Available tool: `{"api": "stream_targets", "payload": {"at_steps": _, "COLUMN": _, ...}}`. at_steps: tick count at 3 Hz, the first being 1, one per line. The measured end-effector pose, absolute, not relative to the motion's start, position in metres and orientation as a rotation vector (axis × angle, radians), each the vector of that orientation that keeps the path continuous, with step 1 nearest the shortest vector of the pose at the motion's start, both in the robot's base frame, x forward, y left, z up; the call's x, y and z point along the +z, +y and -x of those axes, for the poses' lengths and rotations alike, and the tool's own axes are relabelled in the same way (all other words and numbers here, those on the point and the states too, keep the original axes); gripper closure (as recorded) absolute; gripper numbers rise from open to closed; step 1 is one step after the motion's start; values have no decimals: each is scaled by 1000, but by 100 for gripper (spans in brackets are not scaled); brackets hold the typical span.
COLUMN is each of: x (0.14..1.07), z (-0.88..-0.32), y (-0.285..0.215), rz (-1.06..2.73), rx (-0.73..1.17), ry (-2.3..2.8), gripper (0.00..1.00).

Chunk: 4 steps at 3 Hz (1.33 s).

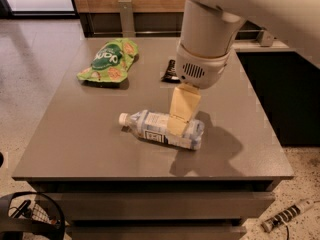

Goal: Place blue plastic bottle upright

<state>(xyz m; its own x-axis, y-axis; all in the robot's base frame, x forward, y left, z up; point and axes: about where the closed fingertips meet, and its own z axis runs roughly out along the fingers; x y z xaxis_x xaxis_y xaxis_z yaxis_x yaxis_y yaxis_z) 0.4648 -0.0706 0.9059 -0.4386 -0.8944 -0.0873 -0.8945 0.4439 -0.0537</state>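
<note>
Well, the gripper [178, 128] is down over a bottle lying flat on the grey table [65, 149].
Toward the back left of the table sits a green snack bag [107, 60]. Near the front middle, the blue plastic bottle [150, 126] lies on its side, white cap pointing left. Farther back, a small black object [170, 72] pokes out from behind the arm. The gripper covers part of the bottle's right half; whether it is clamped on or apart, I cannot tell.

cream-yellow gripper [178, 125] over the pale blue plastic bottle [152, 130] with white cap [123, 118], green snack bag [107, 61], grey table [75, 149]
</note>
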Motion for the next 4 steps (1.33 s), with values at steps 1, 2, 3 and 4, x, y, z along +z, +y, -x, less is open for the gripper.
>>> {"api": "stream_targets", "payload": {"at_steps": 1, "x": 894, "z": -457, "y": -45, "rz": 1593, "rx": 24, "ry": 2574, "gripper": 0}}
{"api": "stream_targets", "payload": {"at_steps": 2, "x": 882, "z": -455, "y": -27, "rz": 1626, "rx": 58, "ry": 2559, "gripper": 0}}
{"api": "stream_targets", "payload": {"at_steps": 3, "x": 864, "z": -456, "y": -16, "rz": 1666, "rx": 110, "ry": 2556, "gripper": 0}}
{"api": "stream_targets", "payload": {"at_steps": 4, "x": 852, "z": -457, "y": -11, "rz": 1695, "rx": 142, "ry": 2539, "gripper": 0}}
